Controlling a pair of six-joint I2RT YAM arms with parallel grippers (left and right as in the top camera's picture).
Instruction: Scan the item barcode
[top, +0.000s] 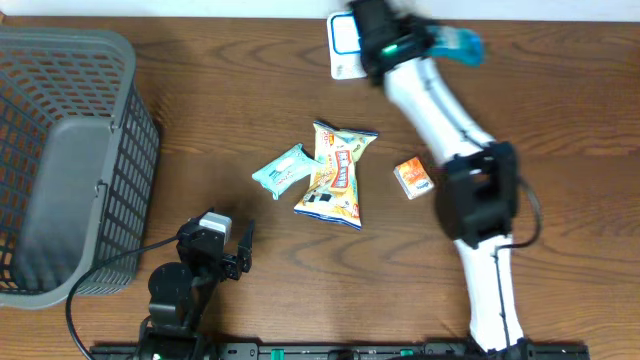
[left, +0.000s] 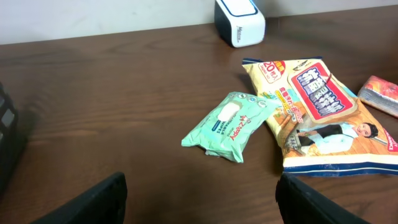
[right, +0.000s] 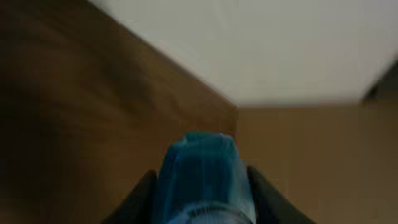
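While the right gripper is clamped on a translucent blue item, that arm is stretched out to the far edge of the brown wooden tabletop. The blue item is held above that far edge, just to the right of a white box-shaped scanner with a blue-framed face. Its long axis is laid roughly along the far edge, with the free end pointed toward the right edge. From the right wrist, the rounded end is seen projecting forward between the two dark fingers, though the picture is blurred and no barcode can be made out. The left gripper is held wide open and empty near the front edge. Toward the middle of the tabletop a pale green wipes packet, a yellow printed snack bag and a small orange box are laid, and a grey plastic mesh basket is set at the left edge.
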